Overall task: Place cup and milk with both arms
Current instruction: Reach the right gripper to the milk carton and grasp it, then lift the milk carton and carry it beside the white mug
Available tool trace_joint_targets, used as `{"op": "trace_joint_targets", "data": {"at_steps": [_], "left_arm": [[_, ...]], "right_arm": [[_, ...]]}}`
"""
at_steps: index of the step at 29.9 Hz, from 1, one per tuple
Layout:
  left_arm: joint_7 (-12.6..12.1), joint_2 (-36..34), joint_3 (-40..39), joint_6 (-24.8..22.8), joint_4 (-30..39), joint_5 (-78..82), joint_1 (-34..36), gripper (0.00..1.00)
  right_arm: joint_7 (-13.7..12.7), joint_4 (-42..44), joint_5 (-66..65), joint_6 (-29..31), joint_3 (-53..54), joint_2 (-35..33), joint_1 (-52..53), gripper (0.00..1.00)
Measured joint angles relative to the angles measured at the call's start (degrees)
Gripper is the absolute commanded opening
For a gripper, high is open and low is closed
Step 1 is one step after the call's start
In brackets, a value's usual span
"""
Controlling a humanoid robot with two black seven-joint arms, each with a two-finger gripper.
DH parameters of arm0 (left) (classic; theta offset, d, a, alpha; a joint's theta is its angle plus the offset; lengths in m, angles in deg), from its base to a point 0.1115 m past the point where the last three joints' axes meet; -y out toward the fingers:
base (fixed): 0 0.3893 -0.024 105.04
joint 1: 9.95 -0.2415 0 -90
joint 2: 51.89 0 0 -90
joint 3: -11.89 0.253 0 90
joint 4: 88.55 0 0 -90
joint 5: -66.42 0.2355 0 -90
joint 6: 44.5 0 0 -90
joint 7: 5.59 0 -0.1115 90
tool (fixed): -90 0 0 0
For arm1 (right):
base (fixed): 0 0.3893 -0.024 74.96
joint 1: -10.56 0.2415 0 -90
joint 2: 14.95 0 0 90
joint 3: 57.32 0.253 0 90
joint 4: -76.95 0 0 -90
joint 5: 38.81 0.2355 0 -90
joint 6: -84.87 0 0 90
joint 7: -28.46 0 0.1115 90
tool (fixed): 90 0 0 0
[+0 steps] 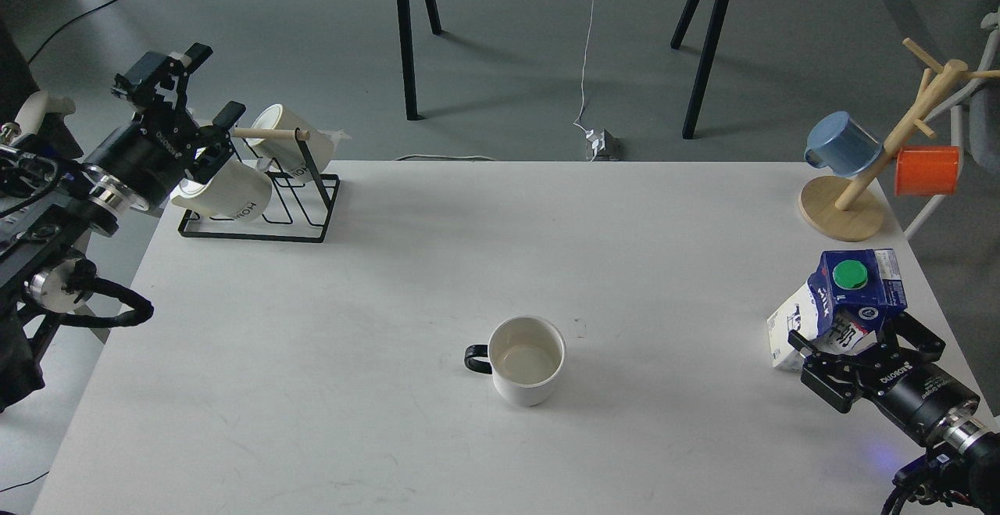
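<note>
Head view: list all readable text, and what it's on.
"ROBOTIQ": on the right gripper body and the left gripper body, both small.
Dark lettering on the lower cream mug: upside down, not fully legible.
milk carton print: tilted and blurred, unreadable.
cup: no text.

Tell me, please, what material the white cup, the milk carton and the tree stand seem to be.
The cup: probably glazed ceramic or enamel, smooth and slightly glossy. The milk carton: printed coated paperboard with folded gable edges and a green plastic-looking cap. The tree stand: light, unpainted wood with a matte finish.
</note>
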Motion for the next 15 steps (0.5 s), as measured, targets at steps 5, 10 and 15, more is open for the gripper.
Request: {"op": "trace_joint_targets", "data": {"at_steps": [5, 10, 15], "left_arm": [[0.0, 0.0, 0.6, 0.0, 0.0, 0.0, -0.2, 0.91], [0.0, 0.6, 1.0, 0.0, 0.0, 0.0, -0.3, 0.91], [0.0, 0.7, 1.0, 0.0, -0.1, 0.0, -0.3, 0.91]], "right_arm": [[0.0, 0.2, -0.1, 0.0, 0.6, 0.1, 0.2, 0.96], [0.0, 0.4, 0.0, 0.0, 2.0, 0.4, 0.3, 0.92], [0.0, 1.0, 0.1, 0.0, 2.0, 2.4, 1.0, 0.43]]}}
